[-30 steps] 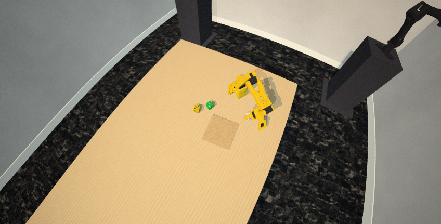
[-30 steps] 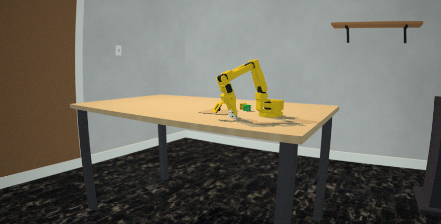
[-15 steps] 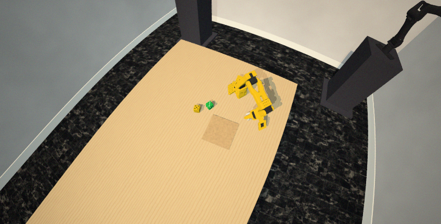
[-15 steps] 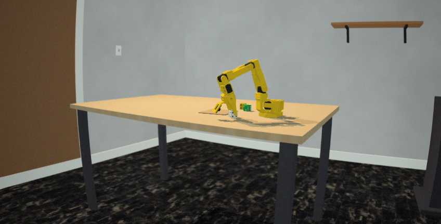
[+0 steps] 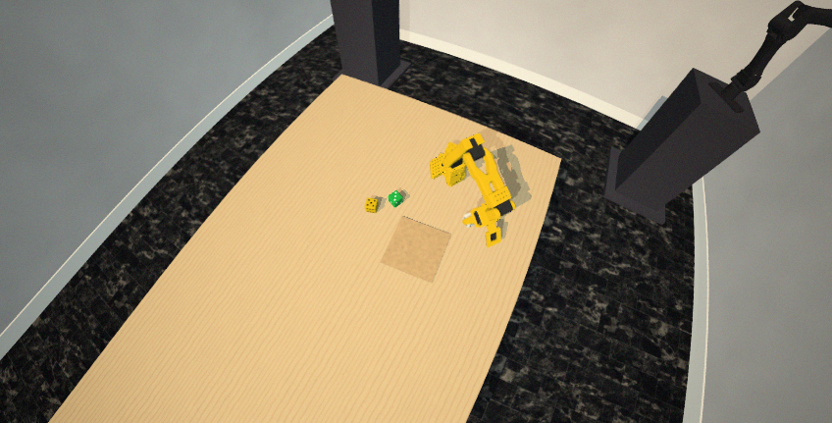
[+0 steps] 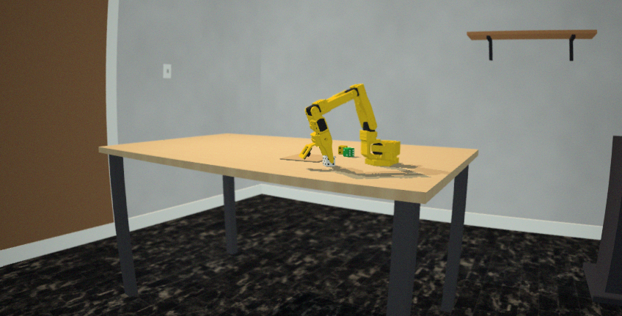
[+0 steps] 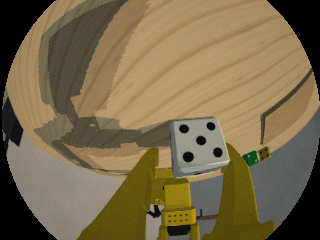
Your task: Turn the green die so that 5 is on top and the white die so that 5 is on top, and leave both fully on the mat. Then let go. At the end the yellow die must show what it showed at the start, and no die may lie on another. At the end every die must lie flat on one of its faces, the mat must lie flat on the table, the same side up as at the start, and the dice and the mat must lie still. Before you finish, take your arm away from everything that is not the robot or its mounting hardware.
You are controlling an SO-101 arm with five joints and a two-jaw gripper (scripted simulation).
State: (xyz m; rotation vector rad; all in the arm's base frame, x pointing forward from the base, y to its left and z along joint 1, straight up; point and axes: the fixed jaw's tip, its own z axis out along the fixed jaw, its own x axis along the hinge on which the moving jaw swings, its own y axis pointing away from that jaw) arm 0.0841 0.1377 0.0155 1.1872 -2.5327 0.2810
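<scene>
Overhead, we see the arm (image 5: pixel 489 185) bent over the tabletop (image 5: pixel 234 313), hiding most of the white die (image 5: pixel 467 219) beside the mat (image 5: pixel 415 247). Yellow die (image 5: pixel 371 204) and green die (image 5: pixel 395 198) sit close together, off the mat; their pips are too small to count.

From the side, the claw (image 6: pixel 320 158) reaches down around the white die (image 6: pixel 327 161) on the tabletop; the mat (image 6: pixel 296 158) is a thin sliver.

At the wrist, the white die (image 7: pixel 199 146) shows five pips and sits between the fingers, partly closed; whether they pinch it, we cannot tell. No writing is legible.
</scene>
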